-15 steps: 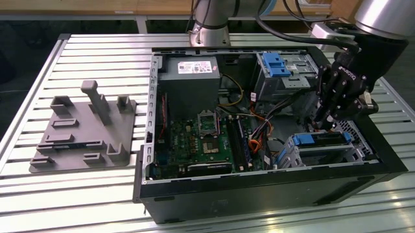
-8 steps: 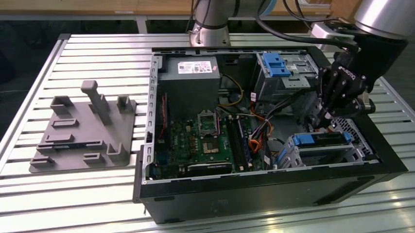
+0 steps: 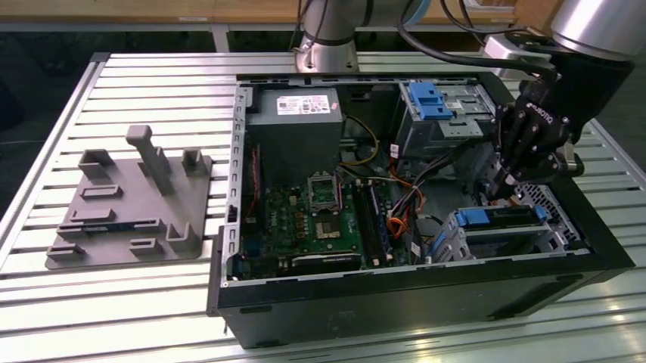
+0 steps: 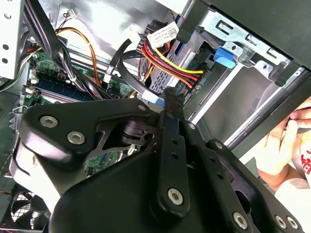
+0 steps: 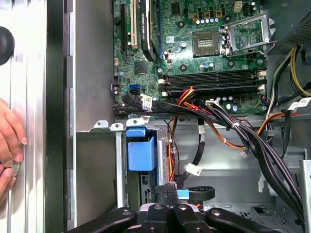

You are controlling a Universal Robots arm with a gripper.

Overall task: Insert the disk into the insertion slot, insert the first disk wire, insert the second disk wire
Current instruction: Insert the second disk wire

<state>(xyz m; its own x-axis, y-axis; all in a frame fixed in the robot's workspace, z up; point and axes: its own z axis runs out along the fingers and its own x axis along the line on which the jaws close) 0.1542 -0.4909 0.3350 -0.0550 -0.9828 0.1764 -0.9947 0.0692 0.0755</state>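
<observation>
The disk point(image 3: 500, 218), in its blue carrier, lies inside the insertion slot point(image 3: 550, 227), the silver cage at the case's near corner on the exterior view's right. Its blue carrier tab point(image 5: 141, 150) is also in the second wrist view point(image 4: 223, 56). My gripper point(image 3: 501, 189) hangs just above the cage's inner end. Its fingers point(image 4: 172, 126) are pressed together on the end of a black disk wire point(image 5: 199, 192) with a blue tag. A red, yellow and black wire bundle point(image 4: 167, 53) runs towards the disk's end.
A taller grey bay with a blue latch point(image 3: 434, 102) stands behind the cage. The motherboard point(image 3: 313, 219) and power supply point(image 3: 293, 113) take up the case's left. A grey fixture plate point(image 3: 131, 204) lies on the slatted table. A person's hand point(image 5: 9, 141) rests outside the case.
</observation>
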